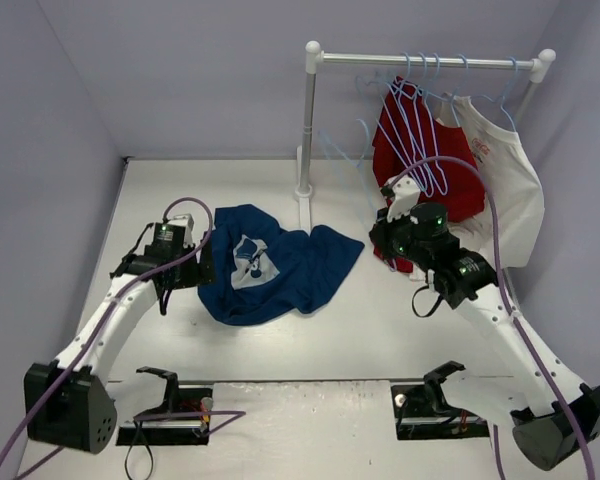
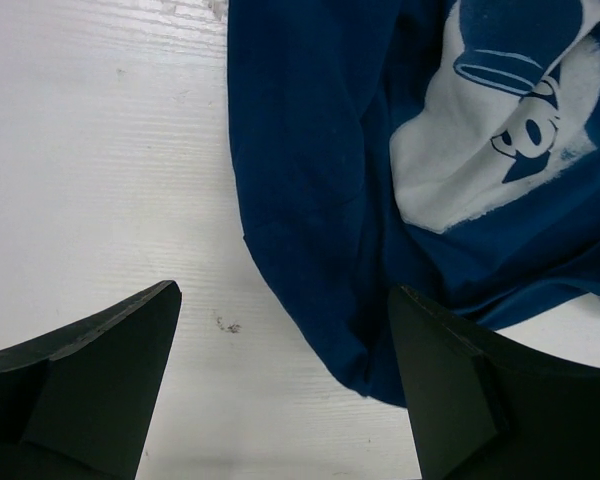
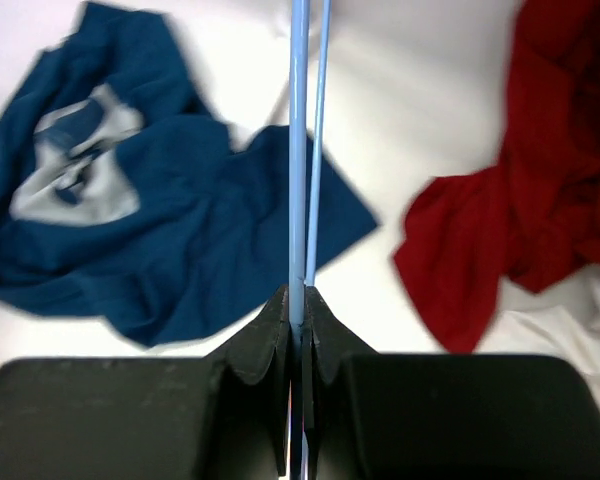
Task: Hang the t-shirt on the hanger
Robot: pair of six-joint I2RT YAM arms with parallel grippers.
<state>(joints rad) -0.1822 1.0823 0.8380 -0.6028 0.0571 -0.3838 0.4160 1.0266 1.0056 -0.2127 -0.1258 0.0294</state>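
Navy cloth, crumpled: the t-shirt [image 1: 270,265] lies on the white table [image 1: 380,310], pale print facing up. The left gripper [image 2: 282,296] hovers over the t-shirt's left edge, fingers apart and holding nothing. Right of the t-shirt, the right gripper [image 3: 298,300] is clamped on the light-blue wire hanger [image 3: 299,150]. A red shirt [image 3: 540,180] hangs further right.

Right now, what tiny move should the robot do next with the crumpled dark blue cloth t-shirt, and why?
Probably lower the left gripper and pinch the near edge of the dark blue cloth t-shirt. Its jaws stand open over that edge on the white table, and the right gripper is shut on the thin light-blue wire hanger, so the shirt is the thing not yet held.
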